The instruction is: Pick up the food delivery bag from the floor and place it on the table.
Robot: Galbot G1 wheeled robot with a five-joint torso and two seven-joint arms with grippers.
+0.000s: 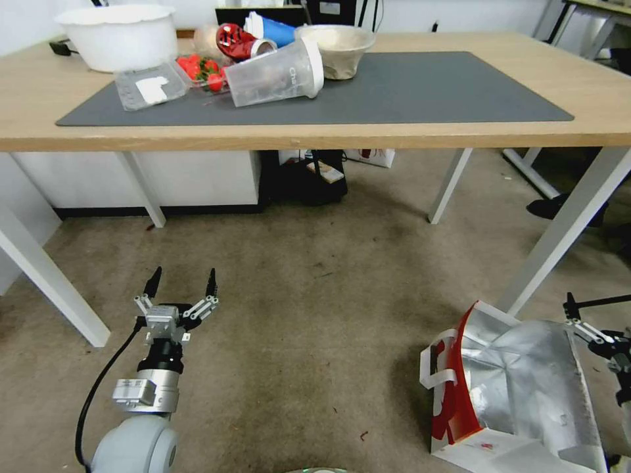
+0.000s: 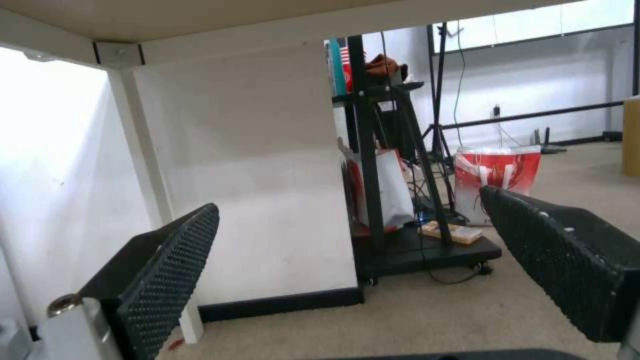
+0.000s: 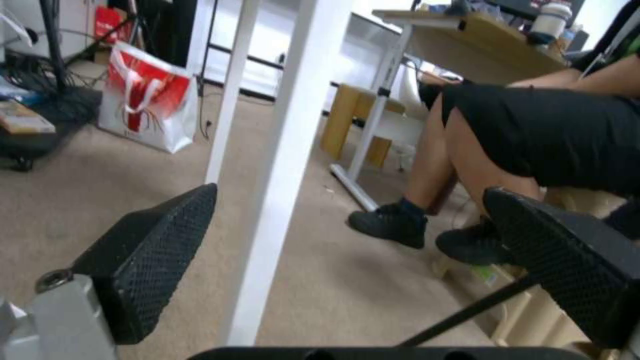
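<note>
Approach phase: food delivery bag (image 1: 519,387) not yet gripped, both claws empty.

My right claw (image 1: 578,315) hangs low at my right edge with its pads (image 3: 160,255) spread apart, just beside the bag's far upper corner, not touching as far as I can tell. The bag stands open on the floor (image 1: 315,315) to my front-right, foil lining showing, white strap handles (image 1: 439,368) on its side towards my left, near the white leg of the tabletop (image 1: 394,128). To grip well, I judge the right claw should come across to the straps or the stiff rim, avoiding the leg, and close on a strap rather than loose foil. My left claw (image 1: 182,282) hovers wide open above the carpet, well apart from the bag.
</note>
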